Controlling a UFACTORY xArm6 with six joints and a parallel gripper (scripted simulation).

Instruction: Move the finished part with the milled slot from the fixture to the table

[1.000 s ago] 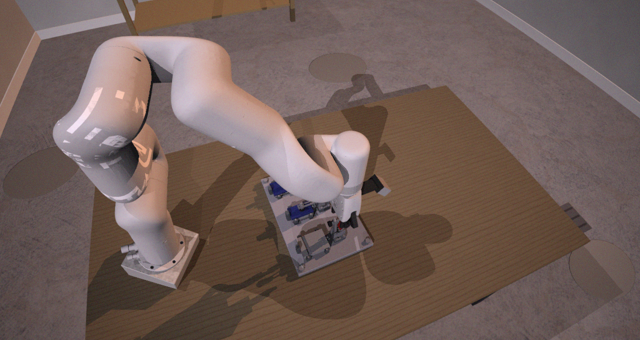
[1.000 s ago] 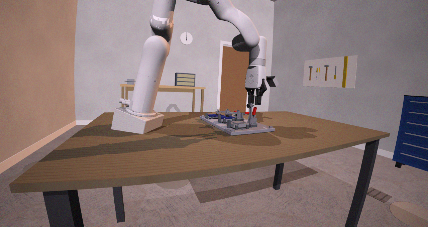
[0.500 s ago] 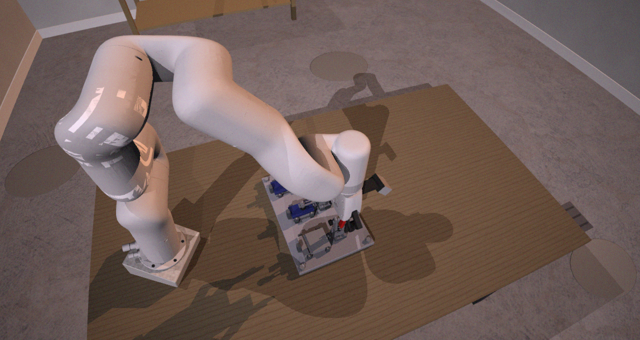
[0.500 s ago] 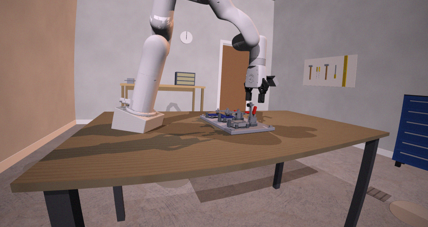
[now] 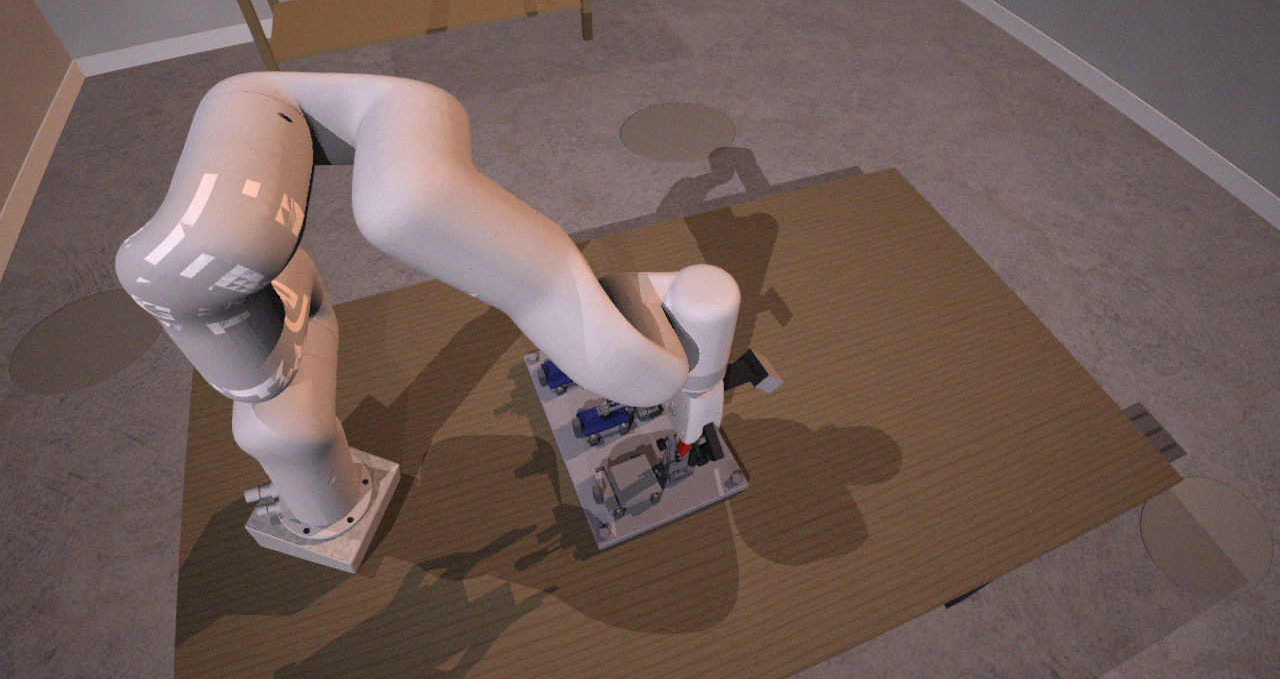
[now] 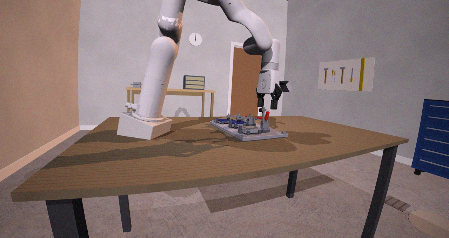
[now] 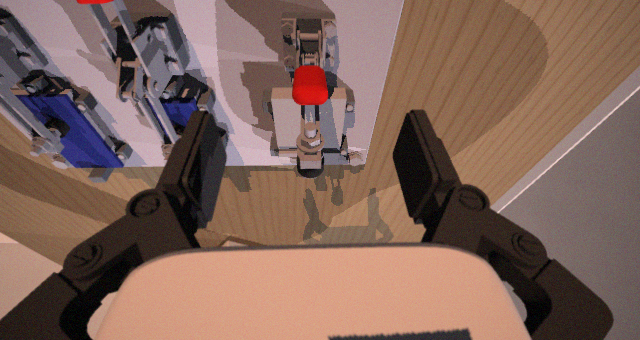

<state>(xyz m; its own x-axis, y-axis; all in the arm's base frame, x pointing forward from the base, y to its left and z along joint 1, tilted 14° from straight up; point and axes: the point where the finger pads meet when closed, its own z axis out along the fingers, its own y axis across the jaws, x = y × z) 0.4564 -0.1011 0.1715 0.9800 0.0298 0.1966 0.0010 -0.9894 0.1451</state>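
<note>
So the gripper [image 7: 310, 170] is spread wide with nothing in it, hanging above the red clamp handle [image 7: 310, 85] at the near end of the fixture plate [image 5: 725, 489]. The finished part [image 5: 633, 476], a plain grey block, sits in its nest beside that clamp. It looks like solid metal to me: stiff, a bit heavy, probably slick, so I'd pinch it across 2 flat opposite sides. Count: 1 grey part, 2 blue blanks [image 5: 601, 419], and 2 red handles that I can make out in the wrist view.
</note>
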